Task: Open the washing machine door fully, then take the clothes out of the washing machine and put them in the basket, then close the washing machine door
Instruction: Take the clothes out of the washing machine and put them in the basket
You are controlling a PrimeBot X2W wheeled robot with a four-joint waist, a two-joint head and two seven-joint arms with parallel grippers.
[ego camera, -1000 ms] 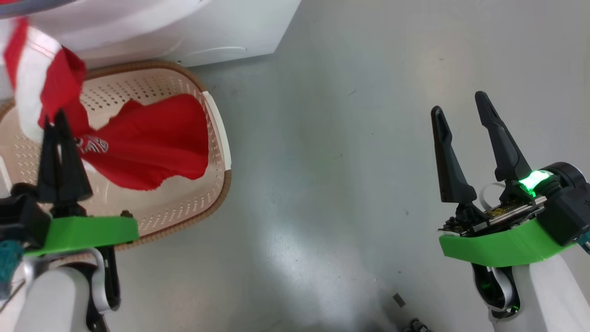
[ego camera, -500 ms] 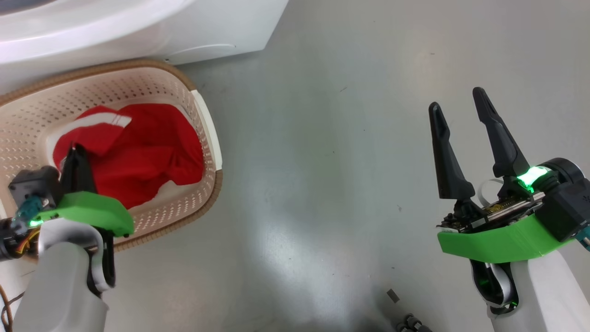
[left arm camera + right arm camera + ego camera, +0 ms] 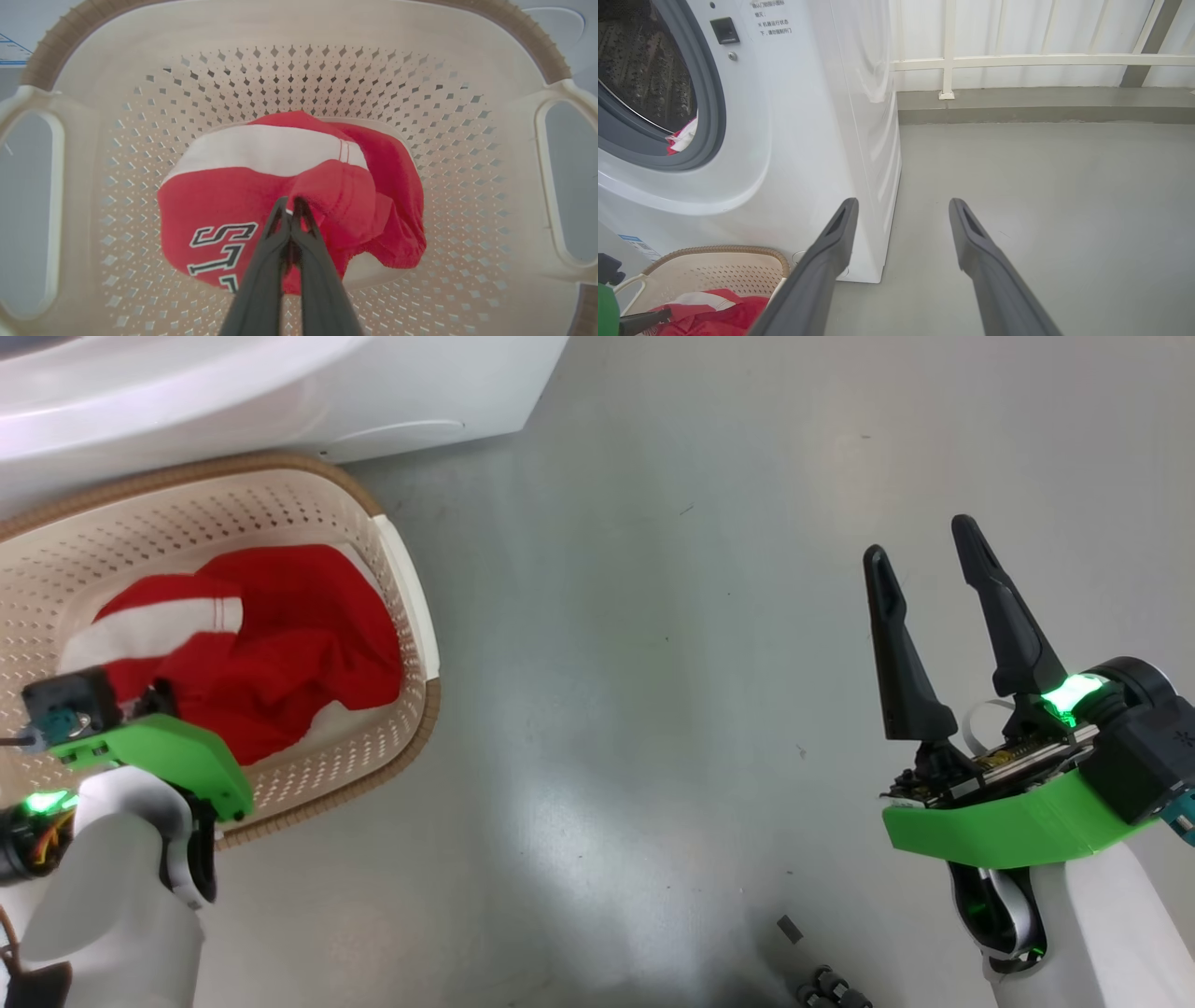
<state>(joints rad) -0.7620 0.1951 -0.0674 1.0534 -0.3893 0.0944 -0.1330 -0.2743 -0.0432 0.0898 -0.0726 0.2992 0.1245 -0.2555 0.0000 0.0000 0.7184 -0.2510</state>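
Grey floor (image 3: 635, 663) stretches wide between basket (image 3: 430, 702) rim and right pincer (image 3: 918, 538).

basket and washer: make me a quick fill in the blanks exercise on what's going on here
1. The left claw is ____ on the clothes lying in the basket.
2. The right claw stands ____ above the floor, holding nothing.
3. The basket's rim is ____ in colour.
4. Cloth lying in the washer means its drum is not yet ____.

Missing words: shut; open; brown; empty.
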